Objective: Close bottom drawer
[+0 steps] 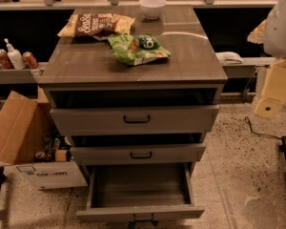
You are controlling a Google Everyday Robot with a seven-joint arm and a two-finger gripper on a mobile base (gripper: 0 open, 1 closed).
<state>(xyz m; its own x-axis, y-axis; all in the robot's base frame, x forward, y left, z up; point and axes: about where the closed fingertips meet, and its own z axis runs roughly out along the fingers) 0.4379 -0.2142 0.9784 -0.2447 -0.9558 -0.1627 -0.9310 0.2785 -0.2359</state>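
Grey-brown wood grain is seen on the bottom drawer (139, 213), pulled far out with its grey inside bared, beneath the middle drawer (138, 154). The arm (276, 87) is shown, at the right edge, well apart from it; the gripper's state cannot be told.

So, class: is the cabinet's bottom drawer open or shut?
Open: the bottom drawer is pulled far out, its bare grey inside showing. The hand hangs right of the cabinet, not touching it.
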